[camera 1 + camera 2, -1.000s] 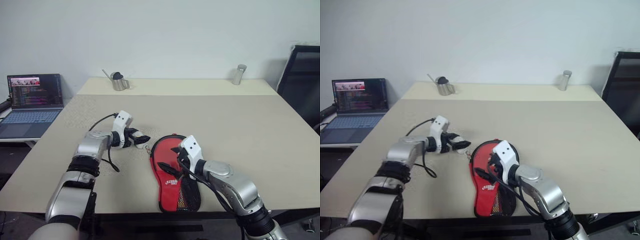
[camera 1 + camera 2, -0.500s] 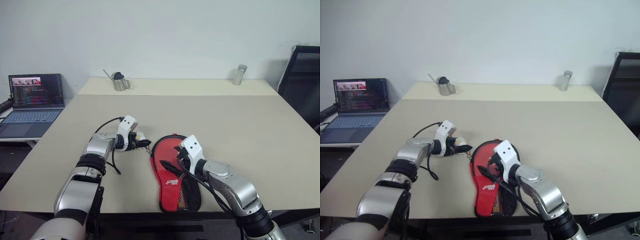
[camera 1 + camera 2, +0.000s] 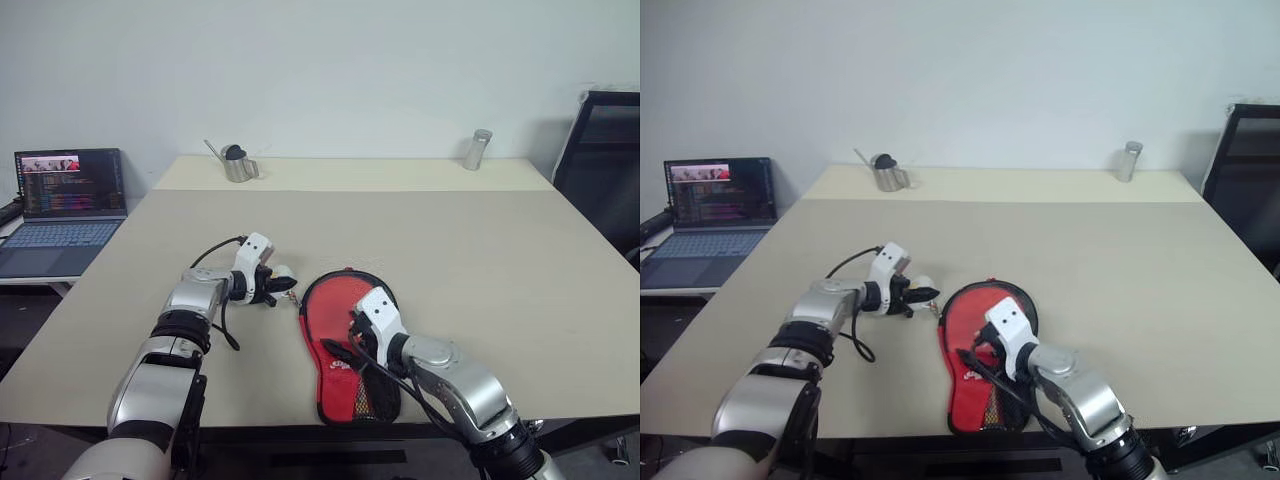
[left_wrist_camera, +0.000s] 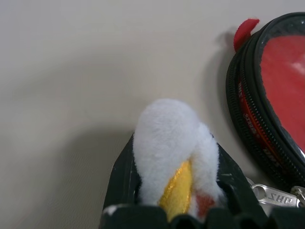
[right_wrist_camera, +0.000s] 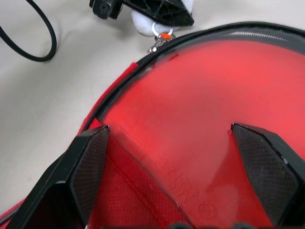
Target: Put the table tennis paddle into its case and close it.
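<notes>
Case (image 3: 345, 345): soft, paddle-shaped pouch lying flat near the front edge of the pale beige counter (image 3: 450, 250), red fabric edged in black zip tape, black mesh pocket with a small white logo at the narrow end nearest the robot. Round end open along the zip, toothed track curving around the rim. Table tennis paddle (image 5: 200, 109) inside the case, smooth glossy red rubber face showing through the case's clear window, faint embossed marks low on the rubber; handle hidden under the fabric.

Right pincer (image 5: 183, 171): two black, wedge-shaped fingers spread wide apart over the paddle face, one on each side of the case's round end, gripping nothing. In the right eye view, just above the middle of the case (image 3: 990, 345).

Left pincer (image 3: 283, 287): just left of the case's round end, black fingers clamped together on a plush charm (image 4: 174, 152), fluffy white pile with a yellow patch and a touch of orange-red. Small metal ring and zip puller (image 4: 269, 193) beside the charm, touching the case's zip edge. Red fabric tab (image 4: 245, 29) sticking out from the case rim farther along.

Well beyond the case, at the counter's far edge: a small metal jug with a dark lid (image 3: 236, 163) to the left, a slim metal cylinder (image 3: 477, 149) to the right. Open laptop (image 3: 65, 205) far left of the case, screen lit. Black chair (image 3: 605, 160) far right of it.
</notes>
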